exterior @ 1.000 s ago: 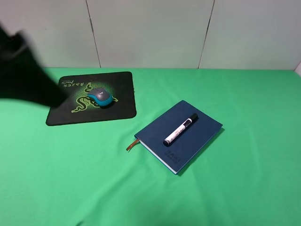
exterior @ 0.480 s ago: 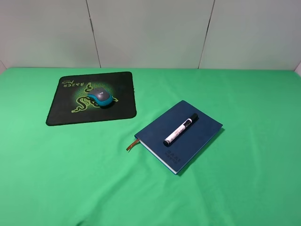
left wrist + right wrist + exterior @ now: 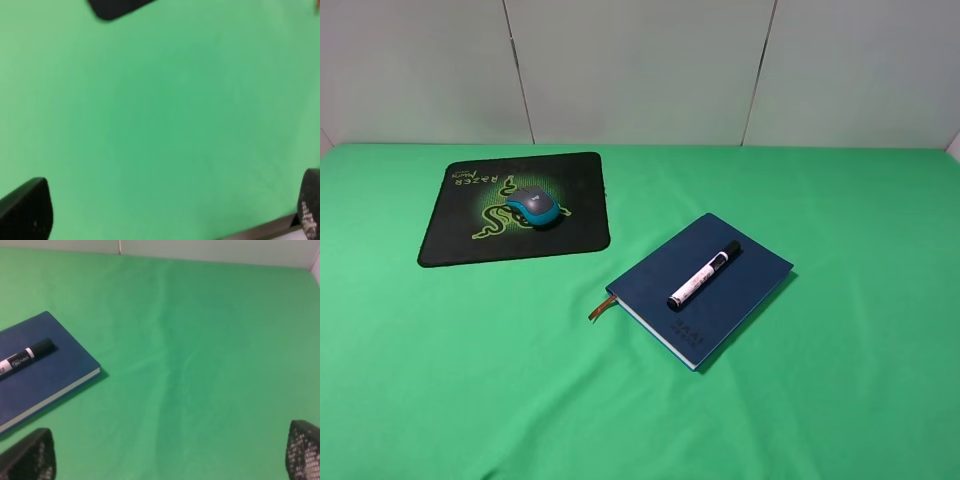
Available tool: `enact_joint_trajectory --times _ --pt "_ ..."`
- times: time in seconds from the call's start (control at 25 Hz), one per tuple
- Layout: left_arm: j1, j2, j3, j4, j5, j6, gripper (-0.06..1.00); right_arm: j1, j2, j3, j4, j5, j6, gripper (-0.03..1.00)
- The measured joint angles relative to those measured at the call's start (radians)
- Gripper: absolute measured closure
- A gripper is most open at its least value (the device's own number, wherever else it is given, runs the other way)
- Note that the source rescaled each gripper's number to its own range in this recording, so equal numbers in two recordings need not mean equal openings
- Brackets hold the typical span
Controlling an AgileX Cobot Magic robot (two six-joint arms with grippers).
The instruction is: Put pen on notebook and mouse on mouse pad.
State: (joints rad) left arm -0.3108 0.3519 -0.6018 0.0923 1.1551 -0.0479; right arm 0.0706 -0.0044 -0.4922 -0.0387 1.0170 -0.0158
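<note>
With the pen lying across the notebook and the mouse resting on the mouse pad, both placements appear complete. Neither arm shows in the high view. The left hand stands wide apart over bare green surface, holding nothing; a dark corner at the edge of its view is probably the pad. The right hand is likewise spread and empty. No further grasp seems needed.

Pen flat on navy notebook; teal-sided mouse on black mouse pad.
</note>
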Motion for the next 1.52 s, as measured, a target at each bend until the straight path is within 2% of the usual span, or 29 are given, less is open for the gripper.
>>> enact_joint_trajectory --times 0.2,0.44,0.68,0.88,1.52 --pt "0.12 -0.046 0.053 -0.062 -0.006 0.0 -0.03 0.0 0.0 0.0 0.0 0.0 0.0 -0.03" --pt "0.187 -0.163 0.067 -0.078 -0.036 0.003 -0.03 0.0 0.0 0.0 0.0 0.0 0.0 -0.03" --pt "0.194 -0.28 0.101 -0.08 -0.085 0.048 -0.03 0.0 0.0 0.0 0.0 0.0 0.0 -0.03" --pt "0.195 -0.353 0.101 -0.081 -0.093 0.048 -0.03 0.0 0.0 0.0 0.0 0.0 0.0 -0.03" --pt "0.195 -0.355 0.101 -0.074 -0.096 0.053 -0.03 0.0 0.0 0.0 0.0 0.0 0.0 -0.03"
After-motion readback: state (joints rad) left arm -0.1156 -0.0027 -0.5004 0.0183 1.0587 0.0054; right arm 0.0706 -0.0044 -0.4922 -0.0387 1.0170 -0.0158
